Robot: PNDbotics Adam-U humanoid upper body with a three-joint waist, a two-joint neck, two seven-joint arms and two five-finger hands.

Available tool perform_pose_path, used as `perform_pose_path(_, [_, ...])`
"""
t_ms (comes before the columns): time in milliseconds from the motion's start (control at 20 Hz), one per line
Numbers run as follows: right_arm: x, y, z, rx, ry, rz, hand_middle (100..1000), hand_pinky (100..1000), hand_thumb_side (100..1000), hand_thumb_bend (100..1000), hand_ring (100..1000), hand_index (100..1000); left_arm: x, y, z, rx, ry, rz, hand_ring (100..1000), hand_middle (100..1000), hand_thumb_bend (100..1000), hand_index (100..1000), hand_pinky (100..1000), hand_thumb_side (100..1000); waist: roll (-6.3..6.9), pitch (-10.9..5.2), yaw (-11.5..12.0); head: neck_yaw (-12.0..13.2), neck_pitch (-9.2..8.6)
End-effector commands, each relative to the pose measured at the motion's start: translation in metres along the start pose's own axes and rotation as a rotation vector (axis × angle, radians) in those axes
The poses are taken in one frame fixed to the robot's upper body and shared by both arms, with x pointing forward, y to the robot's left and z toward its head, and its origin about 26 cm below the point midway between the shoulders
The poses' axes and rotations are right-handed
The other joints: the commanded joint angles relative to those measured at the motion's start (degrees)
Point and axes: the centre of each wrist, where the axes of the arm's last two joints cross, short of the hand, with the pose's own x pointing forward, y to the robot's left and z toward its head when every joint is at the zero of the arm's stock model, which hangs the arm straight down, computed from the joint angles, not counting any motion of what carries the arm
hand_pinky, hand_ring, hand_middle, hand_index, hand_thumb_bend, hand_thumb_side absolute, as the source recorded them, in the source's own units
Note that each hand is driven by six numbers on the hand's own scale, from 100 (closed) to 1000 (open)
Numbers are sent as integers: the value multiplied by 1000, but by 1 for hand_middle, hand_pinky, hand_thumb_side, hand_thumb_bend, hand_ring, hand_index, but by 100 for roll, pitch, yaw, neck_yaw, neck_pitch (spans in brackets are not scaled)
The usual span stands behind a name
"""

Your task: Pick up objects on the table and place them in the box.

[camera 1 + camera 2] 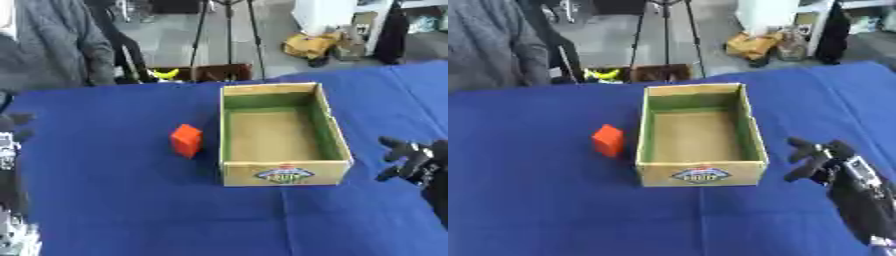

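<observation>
Just left of the open cardboard box (282,172), an orange block (185,140) is seen standing on the blue worktop (105,200), a small gap away from the box wall, not touching it. Nothing is held inside the box. The right hand (820,159) is kept released beside the box's right front corner. The left hand (14,125) shows at the left edge; its fingers cannot be judged.

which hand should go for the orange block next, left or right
Left, probably. The orange block sits on the blue table to the left of the open box, on the left hand side. The right hand would have to reach across the box.
</observation>
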Motion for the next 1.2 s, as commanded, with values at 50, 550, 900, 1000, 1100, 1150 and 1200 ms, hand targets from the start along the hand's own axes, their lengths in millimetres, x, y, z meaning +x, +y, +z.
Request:
perform_pose_path(50, [8,-2,-2,6,-23,13,579,570,901,100,953,466,6,6,-6,3,-34,-18,946,668,327,691,847,956,-15,-70,-5,15,-48])
perform_pose_path(550, [8,-3,-2,7,-23,14,580,570,902,100,953,466,5,7,-8,-13,-20,-34,688,651,308,688,678,975,-9,-73,-16,10,-62])
perform_pose_path(900, [7,-2,-1,13,-18,15,580,570,901,100,953,466,8,18,-31,-132,-52,-205,676,641,280,701,700,944,2,-102,-57,30,-59])
perform_pose_path(1000, [7,-2,-1,17,-18,15,580,570,902,100,953,466,10,24,-46,-226,-57,-337,685,659,300,716,725,913,7,-111,-86,45,-69])
perform_pose_path(1100, [7,-2,-2,20,-17,14,580,570,903,100,953,466,14,27,-61,-342,-60,-470,683,673,387,734,756,868,14,-115,-114,63,-78])
perform_pose_path(1150, [7,-2,-2,22,-16,13,580,570,903,100,953,466,16,27,-69,-402,-58,-532,682,676,407,738,762,860,15,-116,-127,68,-81])
perform_pose_path(1200, [8,-2,-2,25,-16,13,580,570,903,100,953,466,19,27,-77,-467,-57,-593,673,674,521,750,784,801,19,-118,-143,73,-82])
